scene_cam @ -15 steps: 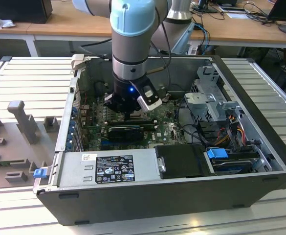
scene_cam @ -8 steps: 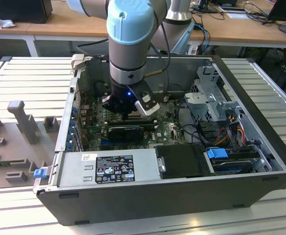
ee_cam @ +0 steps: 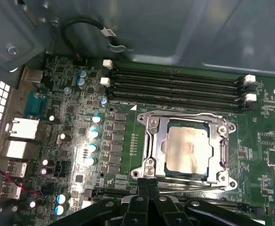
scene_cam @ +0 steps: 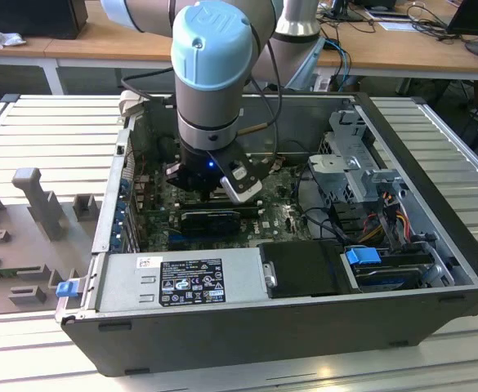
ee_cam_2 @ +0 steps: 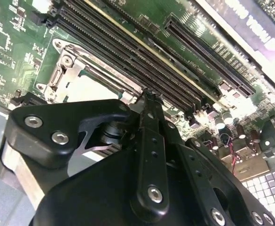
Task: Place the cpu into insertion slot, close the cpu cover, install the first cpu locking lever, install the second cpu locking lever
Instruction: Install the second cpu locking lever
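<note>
The gripper [ee_cam: 148, 186] hangs low over the motherboard with its fingers pressed together and nothing between them, the tips just at the near edge of the insertion slot [ee_cam: 151, 141]. The cpu [ee_cam: 190, 149] already lies flat in that slot, and the cpu cover [ee_cam: 190, 117] appears folded down around it, so by my judgement the work stands at the locking levers; seating one calls for a firm, narrow push along the frame's side. Just beyond the socket run the long black memory slots [ee_cam: 175, 87], close enough to crowd the fingers. Farther off, the case wall [ee_cam: 175, 33] and a looped black cable [ee_cam: 88, 30] hem the board in.
</note>
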`<action>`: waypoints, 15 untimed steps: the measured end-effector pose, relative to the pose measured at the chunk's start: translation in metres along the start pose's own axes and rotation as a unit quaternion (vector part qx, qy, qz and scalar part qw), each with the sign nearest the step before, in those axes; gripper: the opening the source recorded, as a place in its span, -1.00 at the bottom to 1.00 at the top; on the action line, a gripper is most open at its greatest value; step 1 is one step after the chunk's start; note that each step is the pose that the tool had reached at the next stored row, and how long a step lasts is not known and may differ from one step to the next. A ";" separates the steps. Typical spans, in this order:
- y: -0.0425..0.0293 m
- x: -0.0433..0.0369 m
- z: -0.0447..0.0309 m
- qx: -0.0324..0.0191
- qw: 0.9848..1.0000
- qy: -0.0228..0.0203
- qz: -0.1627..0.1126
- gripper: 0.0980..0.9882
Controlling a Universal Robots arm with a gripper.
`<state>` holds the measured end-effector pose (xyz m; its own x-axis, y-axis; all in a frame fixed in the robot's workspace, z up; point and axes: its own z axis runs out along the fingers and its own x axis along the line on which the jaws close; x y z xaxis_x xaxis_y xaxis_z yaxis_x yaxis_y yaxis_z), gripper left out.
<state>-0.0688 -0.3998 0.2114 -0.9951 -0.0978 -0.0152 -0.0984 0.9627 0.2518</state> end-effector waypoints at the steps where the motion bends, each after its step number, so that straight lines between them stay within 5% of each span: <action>1: -0.0024 0.0017 -0.0005 -0.005 1.000 -0.001 0.000 -0.98; 4: -0.0045 0.0044 0.0012 -0.010 1.000 -0.001 0.000 -0.98; 9: -0.0049 0.0089 0.0043 -0.011 1.000 -0.001 0.000 -0.98; 15: -0.0062 0.0090 0.0092 -0.024 1.000 -0.002 0.000 -0.98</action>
<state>-0.0772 -0.4043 0.2008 -0.9951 -0.0967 -0.0193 -0.0981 0.9496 0.2976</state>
